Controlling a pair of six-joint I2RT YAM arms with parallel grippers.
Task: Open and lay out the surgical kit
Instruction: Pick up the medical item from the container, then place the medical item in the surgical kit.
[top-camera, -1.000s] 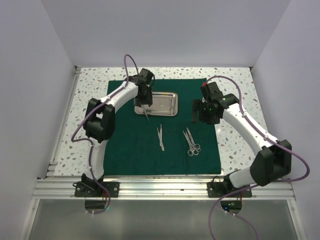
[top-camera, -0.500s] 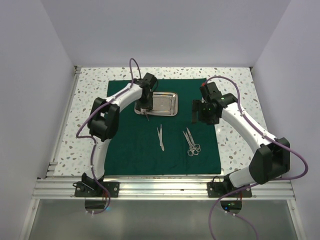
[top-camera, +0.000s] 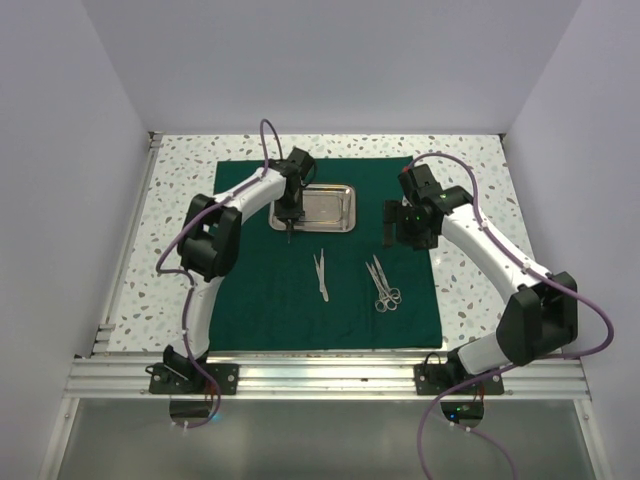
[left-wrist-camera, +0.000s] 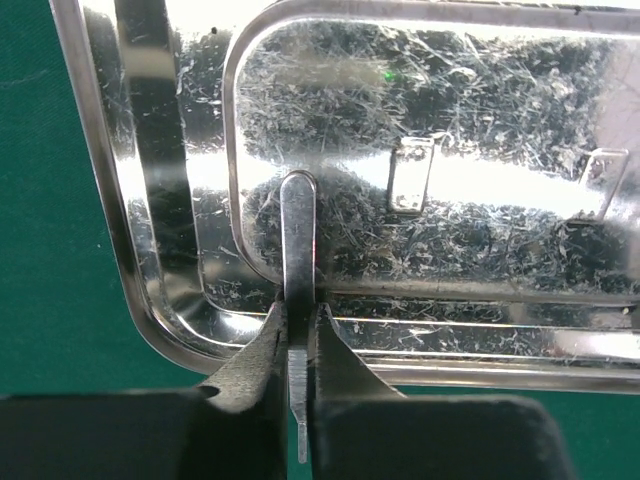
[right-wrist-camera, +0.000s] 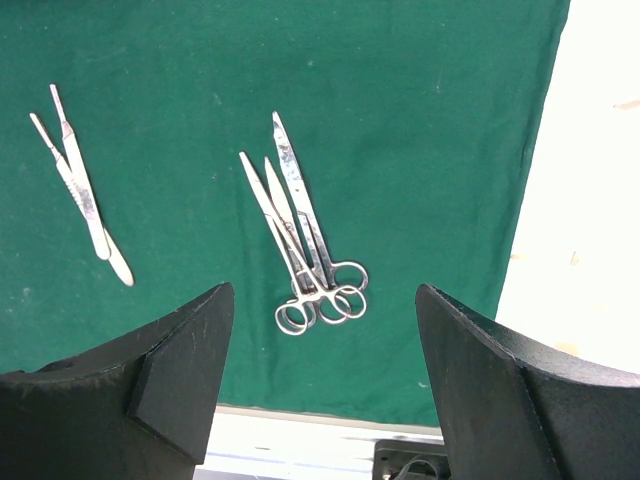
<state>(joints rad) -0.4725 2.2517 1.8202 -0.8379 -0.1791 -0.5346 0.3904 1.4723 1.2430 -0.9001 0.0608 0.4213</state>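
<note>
The green cloth (top-camera: 260, 300) lies spread flat on the table (top-camera: 180, 200). The shiny tray (top-camera: 345, 207) sits on the far part of the cloth. The scissors (top-camera: 383, 285) and two thin tools (top-camera: 320, 272) lie on the cloth, nearer the arms. One more thin tool (left-wrist-camera: 298, 230) lies across the tray's near left rim, with its round end inside the tray.

If this tool comes up crooked, it may catch the rim and drag or tip the tray. The tool is thin and smooth, so it may also twist or slip out and fall.

The left jaws are pinched tight on this tool, just at the rim. The right jaws are wide apart, hold nothing, and hang above the scissors without touching them.
</note>
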